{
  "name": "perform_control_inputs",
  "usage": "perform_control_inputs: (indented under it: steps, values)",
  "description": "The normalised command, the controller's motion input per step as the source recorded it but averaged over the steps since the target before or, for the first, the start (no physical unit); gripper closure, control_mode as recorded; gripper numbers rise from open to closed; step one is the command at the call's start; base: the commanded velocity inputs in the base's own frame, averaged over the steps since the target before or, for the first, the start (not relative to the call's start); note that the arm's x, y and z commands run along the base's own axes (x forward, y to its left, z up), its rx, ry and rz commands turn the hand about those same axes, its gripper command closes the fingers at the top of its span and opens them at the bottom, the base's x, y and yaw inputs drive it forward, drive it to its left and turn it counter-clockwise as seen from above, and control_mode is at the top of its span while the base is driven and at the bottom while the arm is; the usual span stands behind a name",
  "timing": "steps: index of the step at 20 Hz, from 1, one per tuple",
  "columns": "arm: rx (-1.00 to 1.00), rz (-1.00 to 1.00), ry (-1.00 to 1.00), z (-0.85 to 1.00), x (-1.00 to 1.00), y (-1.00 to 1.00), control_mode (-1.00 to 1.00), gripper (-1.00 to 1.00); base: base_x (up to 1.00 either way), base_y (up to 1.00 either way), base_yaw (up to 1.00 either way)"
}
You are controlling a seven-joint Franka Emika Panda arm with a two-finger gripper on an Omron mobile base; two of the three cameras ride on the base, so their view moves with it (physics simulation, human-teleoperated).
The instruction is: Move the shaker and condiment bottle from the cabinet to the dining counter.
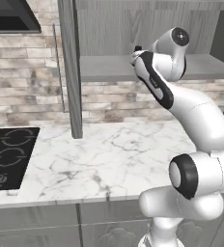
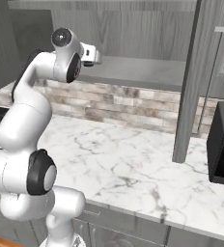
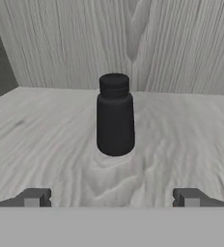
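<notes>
Grey wood-grain cabinet [image 3: 181,48] walls surround the shaker [image 3: 115,116], a matte black cylinder upright on the shelf, nothing between it and my spread, empty gripper [image 3: 112,198].

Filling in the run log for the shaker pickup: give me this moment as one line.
phase: approach | end effector: open, holding nothing | target: shaker, upright on cabinet shelf, centred ahead between fingertips | contact: none
</notes>
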Motion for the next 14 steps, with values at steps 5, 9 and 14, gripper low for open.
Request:
perform_control_inputs:
  steps: [5,9,14]
  values:
    - [-0.02,0.0,0.0,0.0,0.19,0.0,-1.0,-1.0,0.0,0.0,0.0]
    - [0.0,0.0,0.0,0.0,0.17,0.0,-1.0,-1.0,0.0,0.0,0.0]
    - [0.0,0.0,0.0,-0.07,0.3,0.0,-1.0,-1.0,0.0,0.0,0.0]
